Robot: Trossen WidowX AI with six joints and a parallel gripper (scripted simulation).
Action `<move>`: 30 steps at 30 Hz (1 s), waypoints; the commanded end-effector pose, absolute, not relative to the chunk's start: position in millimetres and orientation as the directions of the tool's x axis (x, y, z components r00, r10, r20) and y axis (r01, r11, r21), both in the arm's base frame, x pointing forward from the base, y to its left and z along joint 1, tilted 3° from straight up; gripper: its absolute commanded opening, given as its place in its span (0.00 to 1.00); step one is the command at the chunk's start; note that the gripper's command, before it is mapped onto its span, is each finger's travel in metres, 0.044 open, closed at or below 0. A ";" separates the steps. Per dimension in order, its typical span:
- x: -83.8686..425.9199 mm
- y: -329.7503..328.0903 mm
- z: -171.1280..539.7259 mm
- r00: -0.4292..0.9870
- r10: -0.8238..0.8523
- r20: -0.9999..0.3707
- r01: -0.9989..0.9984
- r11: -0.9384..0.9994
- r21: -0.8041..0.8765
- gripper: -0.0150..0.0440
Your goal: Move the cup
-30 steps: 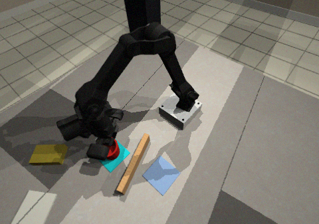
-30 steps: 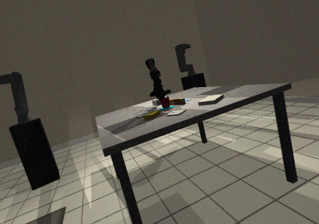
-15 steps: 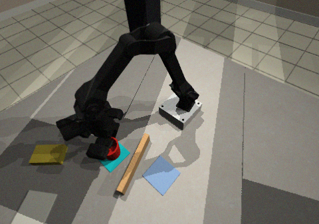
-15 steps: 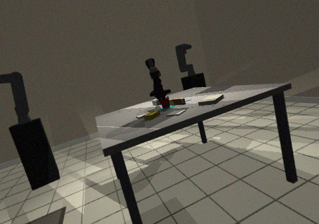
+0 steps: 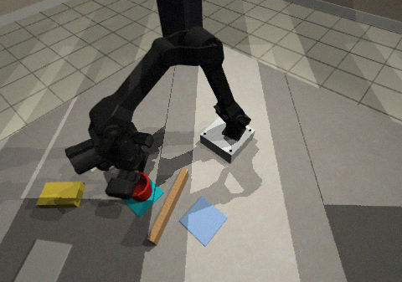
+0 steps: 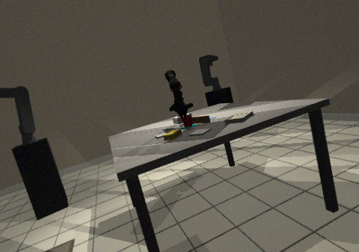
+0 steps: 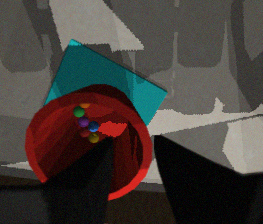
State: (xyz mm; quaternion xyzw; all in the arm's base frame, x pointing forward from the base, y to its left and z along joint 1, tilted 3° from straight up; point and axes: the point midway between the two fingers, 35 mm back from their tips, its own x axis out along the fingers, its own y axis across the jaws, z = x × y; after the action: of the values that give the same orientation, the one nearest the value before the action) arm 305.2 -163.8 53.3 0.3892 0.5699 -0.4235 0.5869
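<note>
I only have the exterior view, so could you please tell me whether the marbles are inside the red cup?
Observer: Yes. The wrist view shows several small coloured marbles lying at the bottom of the round red cup.
Operator: Thank you. Which pad is it on?
Observer: In the top view it sits on the square teal pad, not the light blue square pad beyond the wooden bar.
Operator: Is the gripper gripping it?
Observer: No. The black gripper is open, with one finger inside the rim and one outside.

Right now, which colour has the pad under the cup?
Teal, under the red cup with the marbles: the pad shows best in the wrist view.
</note>
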 end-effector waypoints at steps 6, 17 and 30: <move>305.8 -163.2 67.9 -0.007 -0.056 -0.998 0.941 0.337 -0.025 0.47; 306.2 -161.9 82.2 -0.009 -0.056 -0.998 0.941 0.338 -0.027 0.47; 306.9 -161.9 82.5 -0.009 -0.053 -0.999 0.940 0.340 -0.026 0.96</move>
State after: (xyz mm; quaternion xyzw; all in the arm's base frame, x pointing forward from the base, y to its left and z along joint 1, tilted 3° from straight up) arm 306.7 -161.9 80.1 0.3886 0.5701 -0.4227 0.5876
